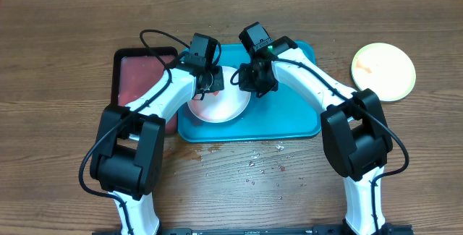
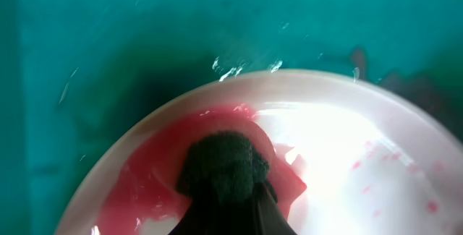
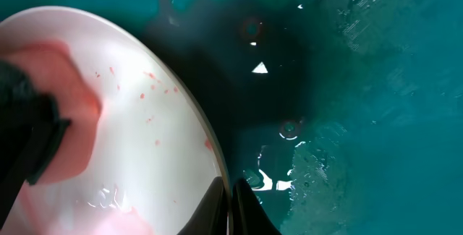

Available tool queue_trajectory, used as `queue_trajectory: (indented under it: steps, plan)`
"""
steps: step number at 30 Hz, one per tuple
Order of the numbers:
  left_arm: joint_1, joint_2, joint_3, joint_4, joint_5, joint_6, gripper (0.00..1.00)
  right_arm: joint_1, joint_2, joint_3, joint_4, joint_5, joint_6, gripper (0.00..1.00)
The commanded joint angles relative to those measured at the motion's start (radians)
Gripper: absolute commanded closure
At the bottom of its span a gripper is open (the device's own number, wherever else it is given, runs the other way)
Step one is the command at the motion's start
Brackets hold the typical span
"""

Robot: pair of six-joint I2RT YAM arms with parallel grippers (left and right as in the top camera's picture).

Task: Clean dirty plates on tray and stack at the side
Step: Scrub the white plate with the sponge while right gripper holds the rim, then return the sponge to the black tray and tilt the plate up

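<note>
Currently the white plate lies on the turquoise tray. Left gripper is clamped on a pink sponge with a dark green top pressed into the plate's red sauce; right gripper pinches the plate's rim, fingers nearly together.

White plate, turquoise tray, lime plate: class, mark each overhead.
white plate (image 1: 224,108), overhead view, bare lower middle
turquoise tray (image 1: 289,121), overhead view, bare floor at right
lime plate (image 1: 383,71), overhead view, its centre
</note>
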Motion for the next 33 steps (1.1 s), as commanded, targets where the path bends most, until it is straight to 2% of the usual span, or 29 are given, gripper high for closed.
queue_trajectory:
  steps: [1, 9, 21, 33]
  plan:
    - [0.013, 0.023, 0.036, -0.071, -0.053, 0.058, 0.96, -0.036, -0.012, 0.008, 0.013, 0.060, 0.042, 0.96]
    - [0.013, 0.023, 0.177, -0.224, -0.117, 0.093, 0.96, -0.049, -0.012, 0.008, 0.016, 0.061, 0.042, 0.96]
    - [-0.003, -0.053, 0.344, -0.270, -0.033, 0.113, 0.96, -0.049, -0.012, 0.013, 0.003, 0.131, 0.041, 0.96]
    - [0.203, -0.133, 0.346, -0.436, -0.024, 0.143, 0.96, -0.048, -0.047, 0.185, -0.212, 0.371, 0.015, 0.96]
